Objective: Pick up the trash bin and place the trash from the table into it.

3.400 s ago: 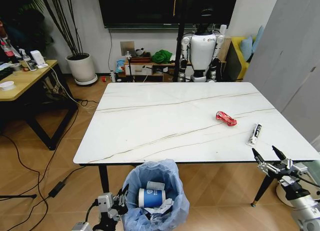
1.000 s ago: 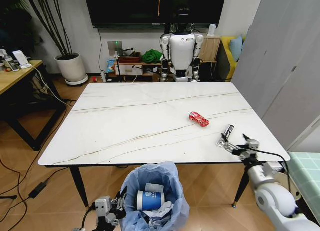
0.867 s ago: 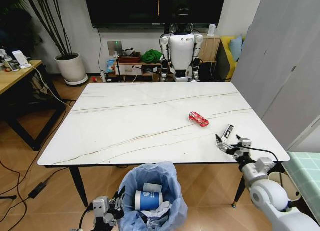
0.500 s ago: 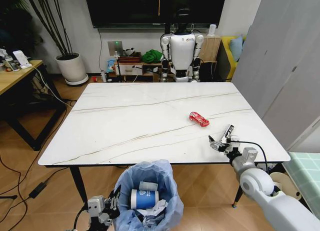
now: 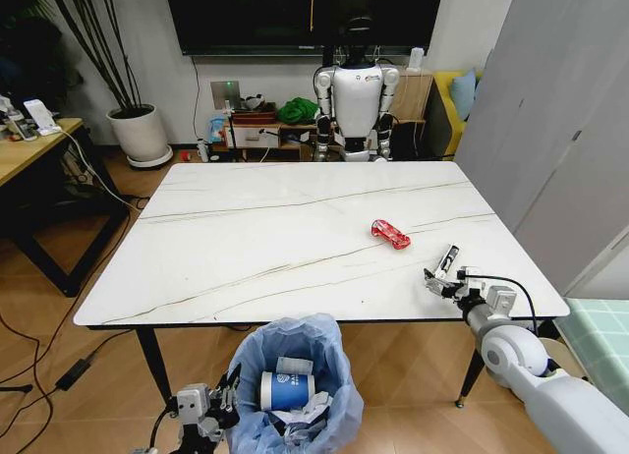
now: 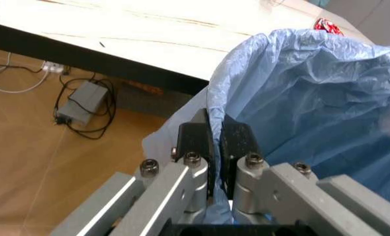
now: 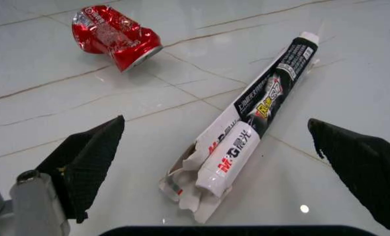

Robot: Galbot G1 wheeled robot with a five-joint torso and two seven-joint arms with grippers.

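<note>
The table (image 5: pixel 295 248) stretches ahead of the robot, its marble-look top crossed by thin brownish veins. Below its near edge sits the bin (image 5: pixel 291 385), its frilly blue bag (image 6: pixel 300 93) holding a blue-and-white cup (image 5: pixel 286 389) and crumpled white litter. The left gripper (image 6: pixel 216 142) is clenched on the bag's rim at the bin's left side. The right gripper (image 7: pixel 221 167) hovers low over the table's right near corner, its fingers (image 7: pixel 90 157) spread wide on either side of a black-and-white marker pen with its packaging, not touching it. The packaging lies flat, torn at its near end. A crushed red can (image 5: pixel 390 234) lies just beyond it, towards the table's middle.
</note>
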